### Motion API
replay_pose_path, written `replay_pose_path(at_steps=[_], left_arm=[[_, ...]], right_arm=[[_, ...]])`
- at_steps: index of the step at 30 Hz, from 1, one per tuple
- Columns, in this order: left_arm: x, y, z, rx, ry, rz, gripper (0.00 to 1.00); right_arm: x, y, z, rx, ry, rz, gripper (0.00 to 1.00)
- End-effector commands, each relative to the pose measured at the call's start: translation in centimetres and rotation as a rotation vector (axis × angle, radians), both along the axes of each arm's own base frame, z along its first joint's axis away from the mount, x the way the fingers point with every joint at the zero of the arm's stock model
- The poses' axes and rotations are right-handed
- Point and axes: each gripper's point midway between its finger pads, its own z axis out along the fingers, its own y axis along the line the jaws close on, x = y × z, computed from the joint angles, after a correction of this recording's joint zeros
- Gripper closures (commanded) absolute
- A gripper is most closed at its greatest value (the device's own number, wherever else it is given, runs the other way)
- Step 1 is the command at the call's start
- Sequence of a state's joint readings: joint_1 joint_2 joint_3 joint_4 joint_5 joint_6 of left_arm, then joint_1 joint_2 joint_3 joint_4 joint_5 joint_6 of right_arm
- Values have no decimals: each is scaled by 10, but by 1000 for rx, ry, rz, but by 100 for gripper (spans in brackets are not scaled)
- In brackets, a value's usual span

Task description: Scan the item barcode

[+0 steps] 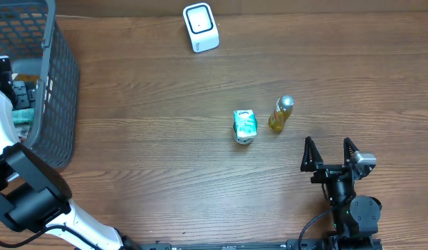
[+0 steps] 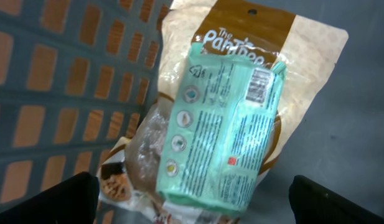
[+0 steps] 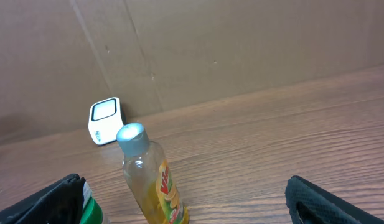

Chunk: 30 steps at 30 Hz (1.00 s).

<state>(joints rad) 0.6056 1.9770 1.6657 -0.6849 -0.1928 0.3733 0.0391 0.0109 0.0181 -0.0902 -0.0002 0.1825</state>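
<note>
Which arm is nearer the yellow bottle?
Right. The right fingers are close to the bottle, below and right of it in the overhead view; the left fingers are far off, down in the basket.

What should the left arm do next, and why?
Probably lower the left gripper straight onto the teal packet: its jaws are open and empty, and the packet lies centred between them, on top of a brown bag in the basket, barcode facing up.

The basket (image 1: 61,90) is grey, the scanner (image 1: 200,26) white, the bottle (image 1: 280,116) yellow.
</note>
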Motion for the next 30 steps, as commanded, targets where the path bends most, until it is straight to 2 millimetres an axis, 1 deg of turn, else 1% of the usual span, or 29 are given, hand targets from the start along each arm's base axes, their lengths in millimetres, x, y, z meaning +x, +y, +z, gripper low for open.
replay_pose_path(at_steps=[1,3,10,14,16,18,19,26,30], left_arm=[[1,-5,-12,-41,-11,-71,1],[4,-9,-16,-59,-22,-124,0],[0,-3,-26,-85,-57,-126,0],[0,5,-25,-79,-82,-118,2],[4,0,-25,-114,-117,-144,4],[7,-3,-28,-134,-128,-157,1],[7,-2,-31,-136,-124,-157,0],[6,-3,-57,-171,-82,-154,0],[-1,10,-71,-127,-30,-110,1]], right_arm=[[0,-1,-2,-4,-4,-1,0],[0,-1,-2,-4,-4,-1,0],[0,-1,-2,-4,-4,-1,0],[0,-1,-2,-4,-4,-1,0],[0,-1,-2,-4,-4,-1,0],[0,-1,-2,-4,-4,-1,0],[0,-1,-2,-4,-4,-1,0],[0,-1,-2,-4,-4,-1,0],[0,-1,-2,-4,-4,-1,0]])
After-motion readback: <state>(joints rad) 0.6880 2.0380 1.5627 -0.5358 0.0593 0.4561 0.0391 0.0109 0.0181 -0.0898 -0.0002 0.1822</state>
